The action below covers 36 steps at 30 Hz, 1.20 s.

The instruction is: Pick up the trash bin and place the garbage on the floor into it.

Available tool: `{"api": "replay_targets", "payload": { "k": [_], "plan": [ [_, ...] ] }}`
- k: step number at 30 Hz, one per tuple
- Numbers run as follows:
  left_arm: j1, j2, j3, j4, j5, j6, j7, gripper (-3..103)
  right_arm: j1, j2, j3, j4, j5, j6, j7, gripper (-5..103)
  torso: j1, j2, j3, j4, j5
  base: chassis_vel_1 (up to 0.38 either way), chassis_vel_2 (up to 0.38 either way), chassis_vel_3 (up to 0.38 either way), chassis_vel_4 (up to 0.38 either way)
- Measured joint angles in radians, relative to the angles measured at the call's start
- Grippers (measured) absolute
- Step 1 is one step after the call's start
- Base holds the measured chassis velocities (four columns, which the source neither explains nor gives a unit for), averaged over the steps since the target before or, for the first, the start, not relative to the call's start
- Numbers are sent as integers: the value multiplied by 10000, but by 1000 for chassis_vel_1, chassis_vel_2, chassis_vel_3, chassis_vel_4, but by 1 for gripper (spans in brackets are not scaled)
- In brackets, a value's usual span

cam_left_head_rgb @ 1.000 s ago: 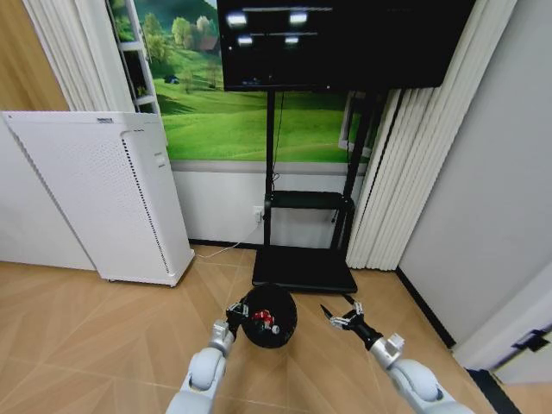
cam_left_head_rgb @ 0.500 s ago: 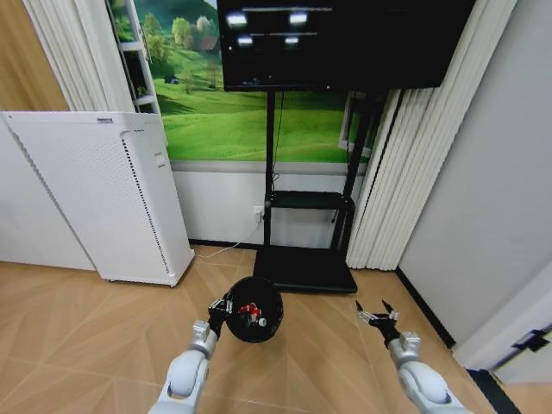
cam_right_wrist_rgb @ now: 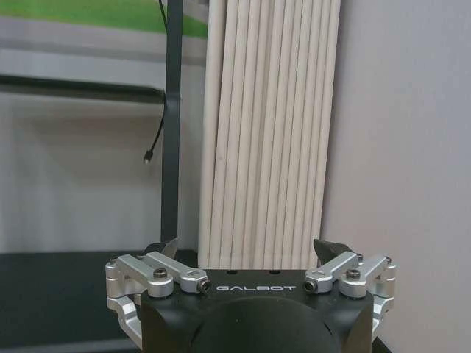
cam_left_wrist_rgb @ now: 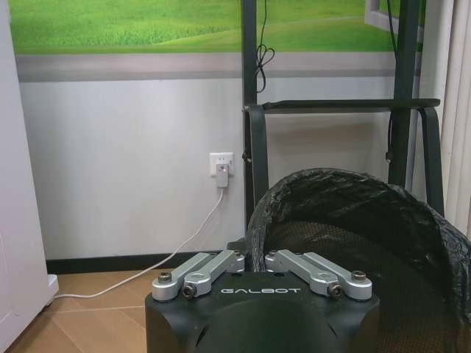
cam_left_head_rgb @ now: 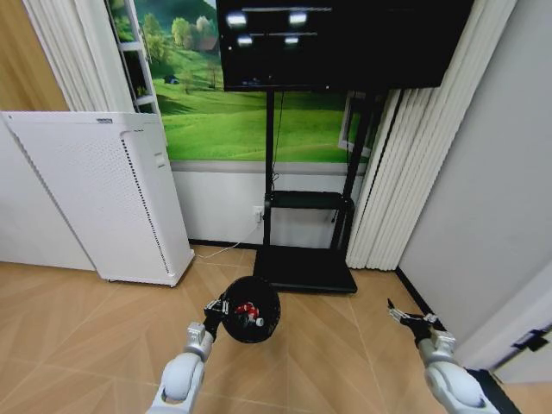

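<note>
garbage [cam_left_head_rgb: 249, 310] inside trash bin [cam_left_head_rgb: 261, 329], above floor [cam_left_head_rgb: 86, 319]

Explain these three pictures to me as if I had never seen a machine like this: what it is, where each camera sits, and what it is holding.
This is a wheeled robot with two arms, each ending in a gripper with metal fingers. One picture looks down from its head. The other two come from cameras on its wrists, one on each arm.

In the head view, the left gripper holds the trash bin, a small black wastebasket, by its rim above the wooden floor. Red-and-white garbage lies inside it. The left wrist view shows the same bin close up, lined with a black bag.

The right gripper is out to the side with its fingers open and nothing in them. Its wrist camera faces white curtains.

Behind stand a white appliance and a screen on a black stand.
</note>
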Motion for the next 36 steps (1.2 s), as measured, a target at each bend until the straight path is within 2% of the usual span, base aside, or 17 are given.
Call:
{"api": "replay_targets", "payload": {
  "k": [3,12,21,36],
  "plan": [
    [107,-20,-57,-57,2,6,1,7,-80,-10,247,524,180,-465,138,100,0,0,0,0,-1,0,0,0,0],
    [164,-27,-158,-28,5,-4,15,7,-122,-26,364,632,102,-480,113,100,0,0,0,-2,0,0,0,0,0],
    [134,-90,-209,36,13,-10,34,7,-84,-96,347,154,-143,-1074,-264,100,0,0,0,-2,0,0,0,0,0],
    [102,-139,-214,122,43,-21,39,7,-69,-133,352,138,-99,-1109,-273,100,0,0,0,-2,0,0,0,0,0]
  ]
}}
